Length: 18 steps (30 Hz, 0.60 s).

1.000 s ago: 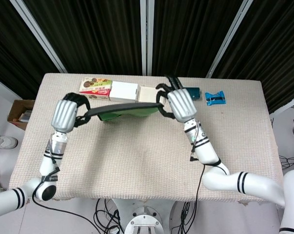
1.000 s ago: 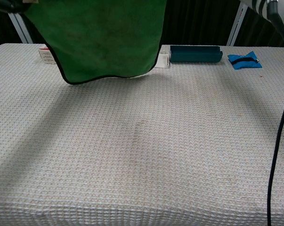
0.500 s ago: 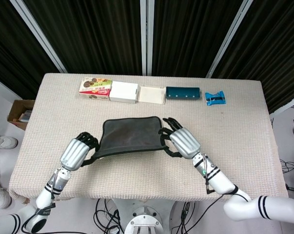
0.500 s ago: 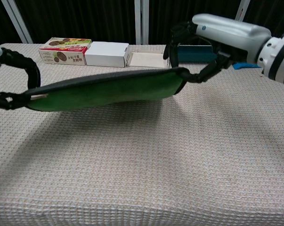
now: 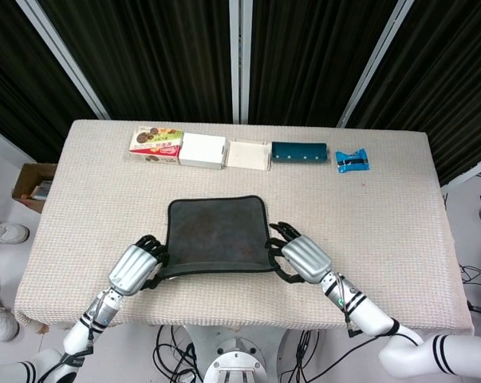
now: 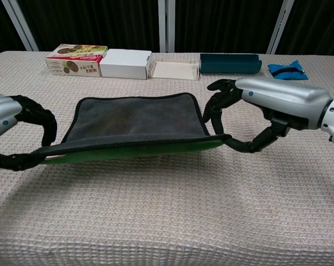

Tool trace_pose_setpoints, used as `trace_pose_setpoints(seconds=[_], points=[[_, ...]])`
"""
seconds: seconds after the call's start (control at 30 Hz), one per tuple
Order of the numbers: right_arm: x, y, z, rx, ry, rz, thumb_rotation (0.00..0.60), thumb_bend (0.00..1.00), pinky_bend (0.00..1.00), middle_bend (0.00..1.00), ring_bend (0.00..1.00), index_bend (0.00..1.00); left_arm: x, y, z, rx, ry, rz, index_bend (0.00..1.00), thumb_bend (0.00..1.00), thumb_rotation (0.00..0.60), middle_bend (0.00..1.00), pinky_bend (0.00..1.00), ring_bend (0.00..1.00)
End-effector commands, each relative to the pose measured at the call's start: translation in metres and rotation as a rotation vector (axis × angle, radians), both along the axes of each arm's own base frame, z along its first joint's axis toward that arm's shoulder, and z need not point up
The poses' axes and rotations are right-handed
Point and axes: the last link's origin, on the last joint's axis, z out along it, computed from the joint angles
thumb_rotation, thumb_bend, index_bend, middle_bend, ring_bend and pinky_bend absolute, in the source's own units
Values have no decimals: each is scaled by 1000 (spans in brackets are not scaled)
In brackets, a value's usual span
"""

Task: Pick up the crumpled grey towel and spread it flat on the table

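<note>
The grey towel (image 5: 216, 233) (image 6: 134, 117), green on its underside and edged in black, is stretched out over the middle of the table. Its far edge lies on the cloth while its near edge is lifted a little, showing a green strip in the chest view. My left hand (image 5: 133, 269) (image 6: 6, 133) pinches the near left corner. My right hand (image 5: 302, 259) (image 6: 266, 108) pinches the near right corner. Both hands hover low near the table's front edge.
Along the back of the table (image 5: 384, 207) stand a snack box (image 5: 155, 143), a white box (image 5: 203, 150), an open white box (image 5: 248, 155), a teal case (image 5: 299, 152) and a blue pouch (image 5: 352, 160). A cardboard box (image 5: 34, 183) sits on the floor at left.
Both hands have drawn the towel down and toward the table's near edge. It went from hanging high, to held level, to lying with its far edge on the table.
</note>
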Motion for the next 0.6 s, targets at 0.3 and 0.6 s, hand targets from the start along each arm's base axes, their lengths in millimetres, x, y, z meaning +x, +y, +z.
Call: trace_pose_setpoints(seconds=[0.3,0.6], points=[[-22,26,-48,51,56,27,600,240,0,180,0,538,-6,-9,-20,-76,139,19,606,428,600,374,254,319],[-28,39,-50,43,74,57,600,69,0,102,0,239,-7,-22,-22,-117,261,72,253,209,600,214,240,218]])
